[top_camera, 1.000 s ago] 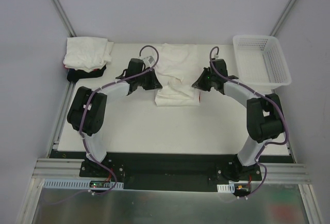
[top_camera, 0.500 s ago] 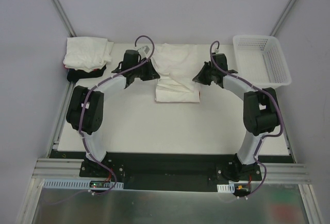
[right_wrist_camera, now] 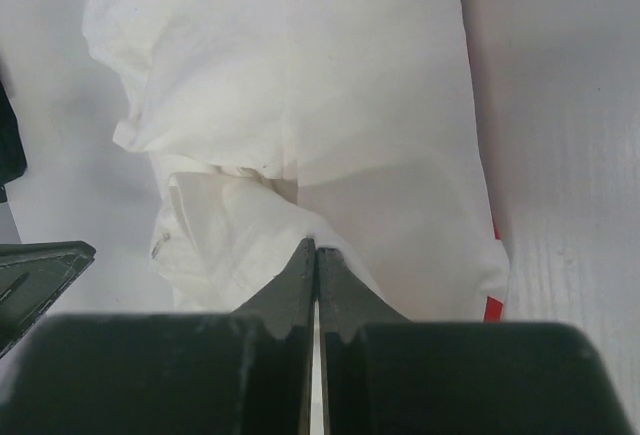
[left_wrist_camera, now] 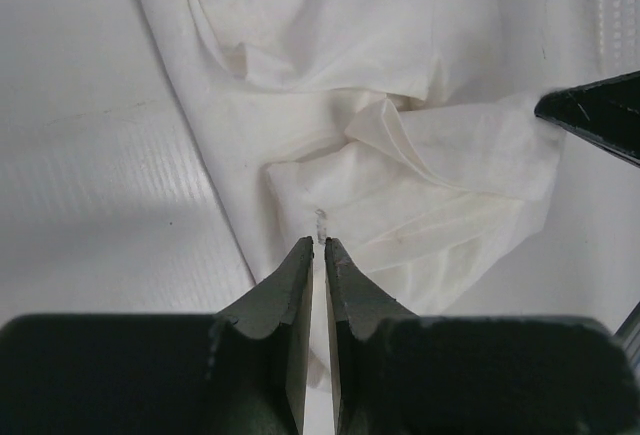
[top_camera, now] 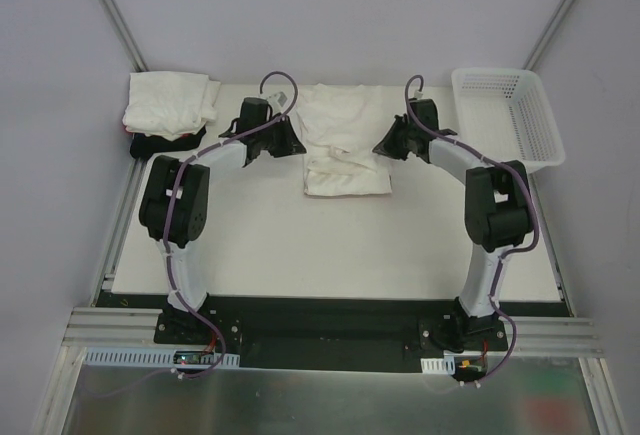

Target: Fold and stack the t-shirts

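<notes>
1. Tips of the left tool are drawn almost together, with only a hairline gap left. A thin edge of the white t-shirt appears to be pinched between them.
2. The right tool is fully closed, and a ridge of the same cloth is pulled up into its tips, so a hold there is judged likely too.
3. The two tools are set at opposite sides of the garment, presumably so that a fold can be carried across evenly. A fold half made is suggested by the bunched, creased middle.
4. The t-shirt is laid at the far middle of the desk, and a red sliver is seen beneath its corner.
5. The stack of folded shirts is placed at the far left corner, well apart, and the basket at the far right, so that working room is left between them.
</notes>
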You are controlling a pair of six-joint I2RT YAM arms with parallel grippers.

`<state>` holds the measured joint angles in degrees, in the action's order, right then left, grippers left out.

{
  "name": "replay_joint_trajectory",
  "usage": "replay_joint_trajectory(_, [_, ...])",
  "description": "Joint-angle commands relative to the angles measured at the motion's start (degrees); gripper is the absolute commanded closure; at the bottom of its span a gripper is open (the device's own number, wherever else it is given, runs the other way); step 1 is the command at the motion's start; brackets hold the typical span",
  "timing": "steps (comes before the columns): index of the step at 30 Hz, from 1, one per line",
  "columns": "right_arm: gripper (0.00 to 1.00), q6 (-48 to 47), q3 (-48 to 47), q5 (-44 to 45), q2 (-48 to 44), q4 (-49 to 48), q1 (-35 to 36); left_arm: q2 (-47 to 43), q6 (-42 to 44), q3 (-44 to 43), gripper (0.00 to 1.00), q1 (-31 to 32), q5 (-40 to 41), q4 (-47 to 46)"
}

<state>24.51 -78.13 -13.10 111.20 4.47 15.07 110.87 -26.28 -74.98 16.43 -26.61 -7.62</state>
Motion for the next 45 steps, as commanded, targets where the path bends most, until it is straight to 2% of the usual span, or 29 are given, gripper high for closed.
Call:
replay_joint_trajectory(1, [0.99, -0.17, -3.7, -1.4, 2.35, 0.1, -1.18, 1.28, 0.09, -3.24, 0.92, -0.25, -2.3, -0.56])
replay_joint_trajectory(2, [0.98, -0.08, -4.13, -1.49, 2.79, 0.1, -1.18, 1.37, 0.0, -3.33, 0.91, -0.25, -2.39, -0.56])
replay_joint_trajectory(6, [0.79, -0.17, -5.63, -1.48, 4.29, 0.63, -1.71, 0.49, 0.0, -2.19, 0.92, -0.43, -2.48, -0.56])
replay_joint_trajectory(12, [0.63, -0.52, -6.51, -0.08, 4.99, 1.77, -3.99, -3.55, 0.71, 1.41, 0.92, -0.52, -1.34, -0.64])
replay_joint_trajectory(20, [0.61, -2.45, -12.56, 2.46, 8.5, 3.88, -7.95, -10.4, 1.06, 6.33, 0.92, -0.52, -0.72, -0.56])
replay_joint_trajectory(23, [0.61, -3.24, -16.18, 0.46, 8.08, 8.87, -9.18, -12.34, 0.71, 7.39, 0.92, -0.43, -1.34, -0.64])
replay_joint_trajectory(25, [0.61, -2.81, -13.12, -1.22, 4.31, 9.16, -8.83, -13.22, 0.53, 8.18, 0.92, -0.26, -1.25, -0.64])
replay_joint_trajectory(26, [0.61, -2.19, -5.71, -1.14, 1.68, 7.15, -8.4, -13.83, 0.53, 8.79, 0.92, -0.17, -1.08, -0.64])
replay_joint_trajectory(27, [0.61, -2.01, -2.59, -0.18, -3.91, 3.22, -7.09, -14.19, 0.88, 9.06, 0.91, -0.08, -1.07, -0.56])
replay_joint_trajectory(30, [0.61, -2.62, 5.95, 0.62, -10.1, 2.47, -4.01, -14.89, 3.68, 9.5, 0.9, 0.45, -2.38, -0.56])
replay_joint_trajectory(32, [0.62, -2.1, 9.47, -0.08, -14.94, 1.6, -2.34, -13.85, 6.75, 8.54, 0.86, 0.71, -6.94, -0.3])
replay_joint_trajectory(33, [0.62, -1.75, 12.62, -0.34, -16.09, 0.46, -0.59, -13.06, 10.6, 7.75, 0.86, 0.8, -12.97, 0.58])
replay_joint_trajectory(36, [0.62, -1.05, 15.19, -2.71, -19.0, -0.95, 1.36, -8.49, 18.07, 2.57, 0.85, 1.33, -17.84, 7.34])
replay_joint_trajectory(37, [0.62, -0.7, 15.55, -2.8, -19.35, -1.13, 1.8, -7.43, 19.33, 0.47, 0.84, 1.5, -17.08, 11.88])
replay_joint_trajectory(45, [0.62, -0.61, 13.0, -3.94, -15.93, -1.83, 3.74, 0.74, 29.17, -7.36, 0.83, 3.26, -13.65, 20.52])
